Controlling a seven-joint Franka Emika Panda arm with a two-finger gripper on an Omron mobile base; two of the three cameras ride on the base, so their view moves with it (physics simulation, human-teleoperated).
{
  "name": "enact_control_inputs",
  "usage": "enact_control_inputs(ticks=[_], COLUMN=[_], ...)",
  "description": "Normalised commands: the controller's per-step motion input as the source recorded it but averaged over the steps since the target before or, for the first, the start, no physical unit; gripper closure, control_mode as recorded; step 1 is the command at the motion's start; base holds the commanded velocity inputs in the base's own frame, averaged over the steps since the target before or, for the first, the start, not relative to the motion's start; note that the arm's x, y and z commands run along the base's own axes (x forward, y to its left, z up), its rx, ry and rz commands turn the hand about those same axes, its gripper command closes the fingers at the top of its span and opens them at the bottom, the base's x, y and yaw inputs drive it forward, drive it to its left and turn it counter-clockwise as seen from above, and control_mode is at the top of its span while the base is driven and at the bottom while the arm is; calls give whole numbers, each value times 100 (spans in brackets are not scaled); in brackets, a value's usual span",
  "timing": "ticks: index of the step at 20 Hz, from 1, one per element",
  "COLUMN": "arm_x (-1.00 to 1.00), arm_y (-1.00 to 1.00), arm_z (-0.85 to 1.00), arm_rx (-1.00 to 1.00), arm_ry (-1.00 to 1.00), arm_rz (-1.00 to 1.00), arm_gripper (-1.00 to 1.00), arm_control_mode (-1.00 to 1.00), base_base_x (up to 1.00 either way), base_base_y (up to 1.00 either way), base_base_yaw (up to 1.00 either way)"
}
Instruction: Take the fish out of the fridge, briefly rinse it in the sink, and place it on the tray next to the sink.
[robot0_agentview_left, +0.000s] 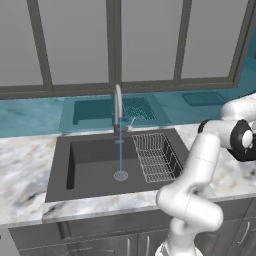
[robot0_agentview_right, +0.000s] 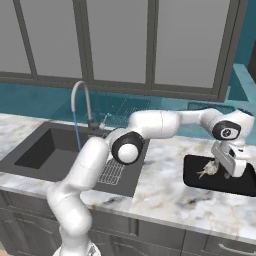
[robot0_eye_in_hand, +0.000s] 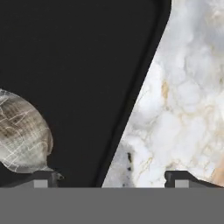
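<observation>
The fish (robot0_agentview_right: 206, 171), pale grey with a scaled pattern, lies on the black tray (robot0_agentview_right: 200, 184) on the marble counter to the right of the sink (robot0_agentview_right: 40, 155). My gripper (robot0_agentview_right: 231, 170) hangs low over the tray's right part, just right of the fish. In the hand view the fish (robot0_eye_in_hand: 22, 135) lies at the left by my left fingertip (robot0_eye_in_hand: 43, 177). The gripper (robot0_eye_in_hand: 111, 179) is open and nothing sits between the tips. The tray's edge (robot0_eye_in_hand: 144, 87) runs diagonally past them. The fridge is out of view.
Water runs from the silver arched faucet (robot0_agentview_left: 118, 102) into the dark basin (robot0_agentview_left: 100, 160). A wire rack basket (robot0_agentview_left: 156, 156) sits in the basin's right side. Marble counter (robot0_eye_in_hand: 183, 109) lies beside the tray. Windows stand behind the sink.
</observation>
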Motion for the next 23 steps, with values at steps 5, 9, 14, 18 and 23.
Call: enact_control_inputs(ticks=[5, 9, 14, 18, 23], arm_x=[-100, -99, -75, -59, -26], arm_y=[5, 78, 100, 100, 100], arm_z=[100, 99, 73, 47, -4], arm_rx=[0, 0, -10, -11, -7], arm_ry=[-48, -66, -71, -63, -46], arm_rz=[-3, 0, 0, 1, 10], arm_gripper=[-100, -100, -100, -100, -100], arm_control_mode=[-100, -100, -100, -100, -100], base_base_x=[0, 0, 0, 0, 0], base_base_y=[0, 0, 0, 0, 0], base_base_yaw=[0, 0, 0, 0, 0])
